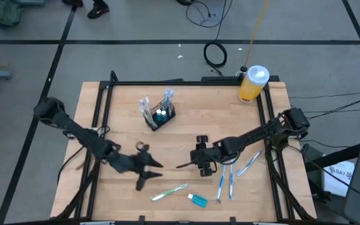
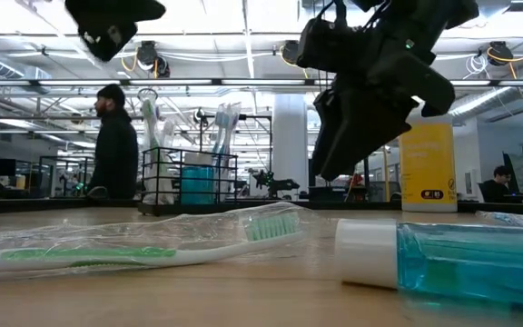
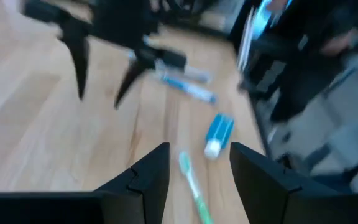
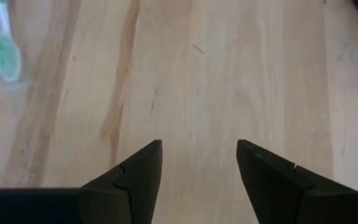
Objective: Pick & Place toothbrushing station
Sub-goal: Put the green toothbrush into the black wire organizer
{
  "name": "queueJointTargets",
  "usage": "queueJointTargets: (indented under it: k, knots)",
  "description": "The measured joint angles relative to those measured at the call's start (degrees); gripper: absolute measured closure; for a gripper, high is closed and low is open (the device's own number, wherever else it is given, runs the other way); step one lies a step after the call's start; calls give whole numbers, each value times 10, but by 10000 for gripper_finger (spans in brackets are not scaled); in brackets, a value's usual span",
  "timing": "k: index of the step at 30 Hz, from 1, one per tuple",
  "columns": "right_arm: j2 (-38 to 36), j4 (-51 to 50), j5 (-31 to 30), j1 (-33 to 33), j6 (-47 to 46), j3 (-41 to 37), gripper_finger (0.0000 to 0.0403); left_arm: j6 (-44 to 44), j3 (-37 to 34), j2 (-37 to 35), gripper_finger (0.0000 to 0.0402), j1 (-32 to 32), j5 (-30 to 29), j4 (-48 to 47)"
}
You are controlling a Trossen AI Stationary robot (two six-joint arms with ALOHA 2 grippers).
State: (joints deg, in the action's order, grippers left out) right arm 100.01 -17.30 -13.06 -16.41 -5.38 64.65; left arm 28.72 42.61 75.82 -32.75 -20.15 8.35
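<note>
The toothbrushing station, a small black wire-mesh caddy (image 1: 160, 116), stands on its base on the wooden table toward the far side, with toothbrushes and a teal item in it. It also shows in the low view (image 2: 189, 177). My left gripper (image 1: 152, 176) is open and empty, near the table's front, just left of a green toothbrush (image 1: 169, 192). In the left wrist view (image 3: 197, 155) its fingers stand above that toothbrush (image 3: 194, 186). My right gripper (image 1: 183, 165) is open and empty at mid-table, over bare wood (image 4: 199, 149).
A yellow bottle with a white cap (image 1: 253, 84) stands at the far right corner. Several blue toothbrushes (image 1: 225, 182) lie right of the right gripper. A small blue tube (image 1: 197, 200) lies by the green toothbrush near the front edge. A person (image 2: 116, 141) stands beyond the table.
</note>
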Motion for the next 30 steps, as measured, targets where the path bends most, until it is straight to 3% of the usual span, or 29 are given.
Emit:
queueJointTargets:
  k: [5,9,14,19,30]
  knots:
    - [-11,-37,51,6,-12,0,204,48,185,105,227,8,9,-250]
    - [-29,-97,89,7,-13,0,204,81,293,189,227,16,31,-338]
    - [-57,-115,86,-5,-113,-17,204,81,360,281,227,16,62,-334]
    - [-86,-88,87,-37,-182,-81,204,82,380,352,227,15,65,-322]
    - [-211,124,65,-90,-284,-273,204,101,380,446,227,19,22,-258]
